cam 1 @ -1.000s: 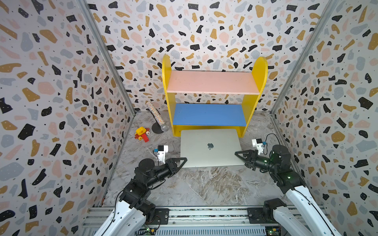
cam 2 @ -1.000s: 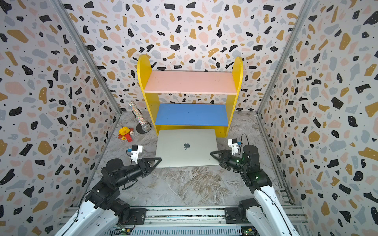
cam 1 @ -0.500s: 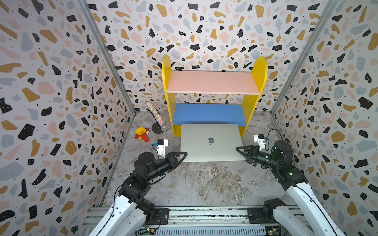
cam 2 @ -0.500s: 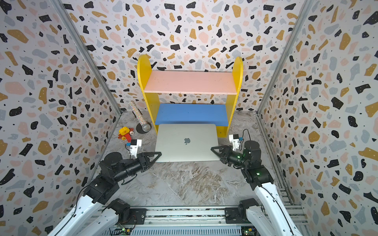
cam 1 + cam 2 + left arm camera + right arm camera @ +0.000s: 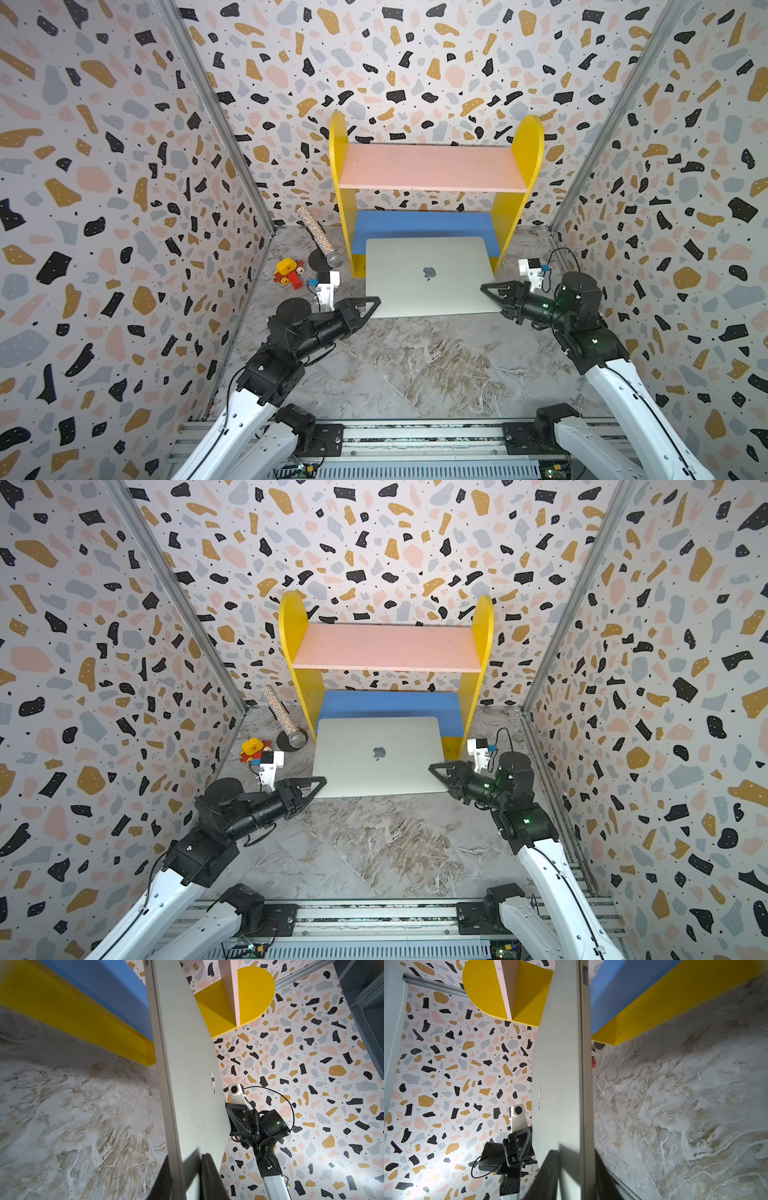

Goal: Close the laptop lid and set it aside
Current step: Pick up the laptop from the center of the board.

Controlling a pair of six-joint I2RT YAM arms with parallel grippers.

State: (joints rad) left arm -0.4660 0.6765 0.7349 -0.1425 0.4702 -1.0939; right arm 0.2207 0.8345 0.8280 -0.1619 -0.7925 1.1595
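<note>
- In both top views, the lower finger of each end effector is hidden under the laptop [image 5: 428, 291]. Only the wrist views show you one finger on each face.
- You cannot tell whether the laptop's far edge touches the blue board [image 5: 419, 222] of the shelf [image 5: 510, 208] or only overlaps it in the view.
- With a finger beneath each side, how far it sits off the marbled counter [image 5: 415, 365] is hard to judge.
- Screen and keyboard are out of your sight. The laptop lid [image 5: 374, 735] lies shut flat on the base, silver-grey, with the apple logo facing up.
- Your left end effector [image 5: 374, 302] is clamped on the laptop's near left corner.
- Your right end effector [image 5: 486, 289] is clamped on the right edge, slightly farther back.
- The laptop lies level just in front of the shelf, between the two arms.
</note>
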